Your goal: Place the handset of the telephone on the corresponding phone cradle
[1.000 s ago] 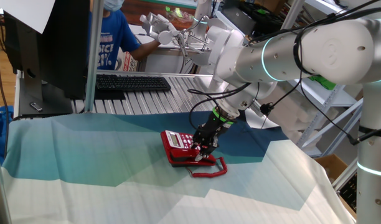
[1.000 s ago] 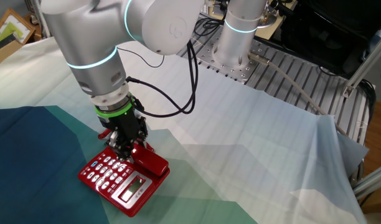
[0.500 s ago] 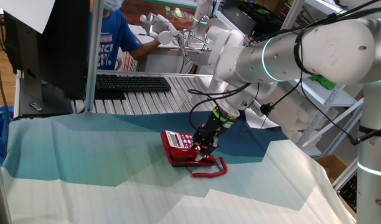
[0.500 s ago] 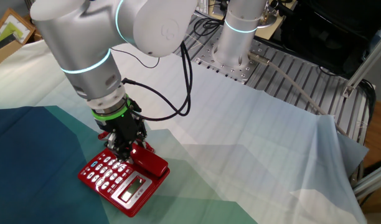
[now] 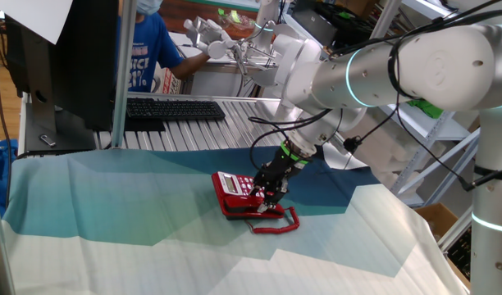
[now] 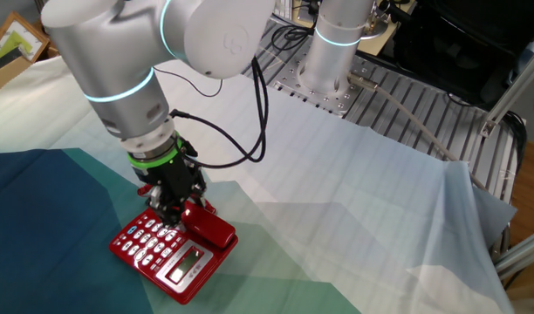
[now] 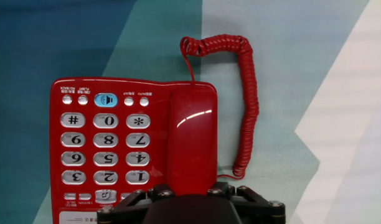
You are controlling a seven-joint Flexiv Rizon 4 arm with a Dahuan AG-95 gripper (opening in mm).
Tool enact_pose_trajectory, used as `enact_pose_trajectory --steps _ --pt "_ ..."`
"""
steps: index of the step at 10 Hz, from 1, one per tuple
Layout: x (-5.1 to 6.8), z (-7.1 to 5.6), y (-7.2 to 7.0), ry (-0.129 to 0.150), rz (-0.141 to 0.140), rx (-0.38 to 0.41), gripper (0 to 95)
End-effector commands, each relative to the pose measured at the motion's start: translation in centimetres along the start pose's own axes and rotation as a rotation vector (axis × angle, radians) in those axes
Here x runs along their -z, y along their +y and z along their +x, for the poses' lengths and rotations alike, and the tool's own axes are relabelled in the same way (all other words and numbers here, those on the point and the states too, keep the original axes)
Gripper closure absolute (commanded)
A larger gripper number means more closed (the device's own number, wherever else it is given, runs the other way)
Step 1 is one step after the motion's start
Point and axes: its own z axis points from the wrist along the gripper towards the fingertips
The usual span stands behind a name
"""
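In one fixed view, the red telephone (image 5: 237, 195) sits near the middle of the blue and green cloth (image 5: 136, 205) on the table. There is a lot of bare cloth on every side of it. The gripper (image 5: 271, 194) points down at the phone's right side. The coiled cord (image 5: 282, 223) curls on the cloth just in front of the phone. A black keyboard (image 5: 173, 109) lies far back, well apart from the phone.

In the other fixed view, the handset (image 6: 208, 223) lies along the right side of the telephone (image 6: 167, 251), beside the white buttons. The gripper (image 6: 174, 206) is right over the far end of the handset. The fingers look close to it, but I cannot tell if they squeeze it or have let go.

In the hand view, the handset (image 7: 190, 140) lies flat in the phone cradle, next to the keypad (image 7: 105, 148). The cord (image 7: 240, 99) loops on the cloth to the right. The gripper body (image 7: 190, 205) hides the near end of the handset.
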Motion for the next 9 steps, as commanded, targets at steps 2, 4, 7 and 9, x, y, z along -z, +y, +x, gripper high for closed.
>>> enact_pose_trajectory --steps 2,4,7,9 --pt "0.0 0.2 -0.4 0.022 -0.079 0.080 0.0" --pt "0.6 0.3 -0.4 0.030 -0.071 0.090 0.0" --pt "3.0 0.6 -0.8 0.188 -0.055 0.103 19.0" --pt "3.4 0.6 -0.9 0.175 -0.009 0.143 19.0"
